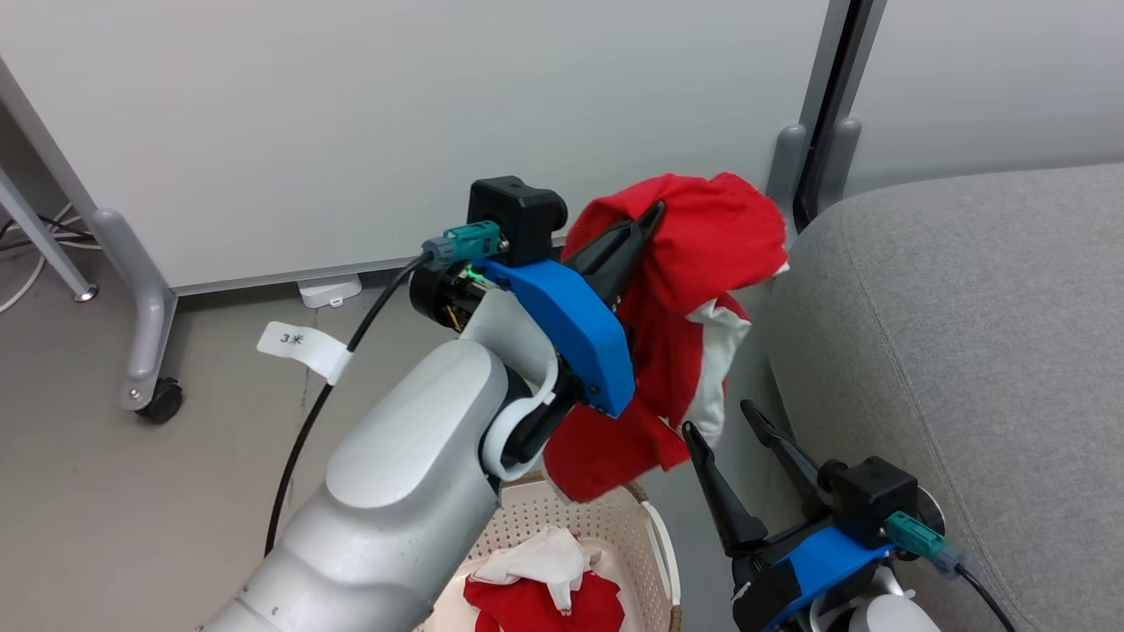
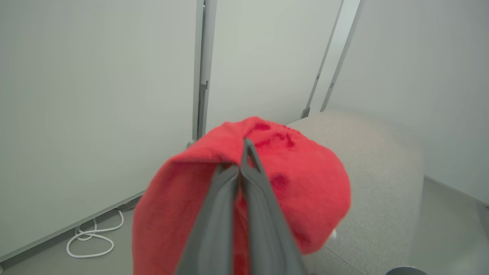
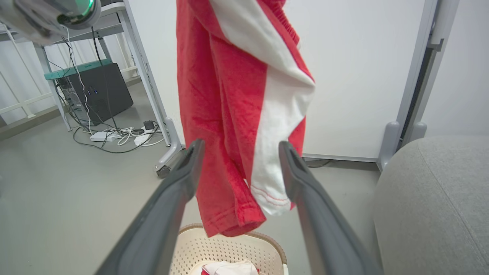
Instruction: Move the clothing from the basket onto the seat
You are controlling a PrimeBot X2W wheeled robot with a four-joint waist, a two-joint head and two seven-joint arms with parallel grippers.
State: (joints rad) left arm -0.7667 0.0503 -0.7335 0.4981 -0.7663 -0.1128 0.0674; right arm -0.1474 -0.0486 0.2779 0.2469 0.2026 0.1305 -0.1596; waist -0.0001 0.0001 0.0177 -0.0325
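Note:
My left gripper (image 1: 654, 212) is shut on a red garment with white panels (image 1: 694, 290), which hangs in the air above the basket (image 1: 654, 535) and just left of the grey seat (image 1: 966, 351). In the left wrist view the red garment (image 2: 298, 179) drapes over the closed fingers (image 2: 225, 214). More red and white clothing (image 1: 544, 588) lies inside the cream basket. My right gripper (image 1: 718, 420) stands open below the hanging garment, nothing between its fingers. In the right wrist view the garment (image 3: 244, 114) dangles ahead of the open fingers (image 3: 179, 183), over the basket (image 3: 229, 248).
A white partition wall (image 1: 351, 132) stands behind, with a wheeled grey stand leg (image 1: 145, 351) on the left. A black cable with a white tag (image 1: 299, 344) runs from my left wrist. Cables and a dark box (image 3: 99, 91) sit on the floor at left.

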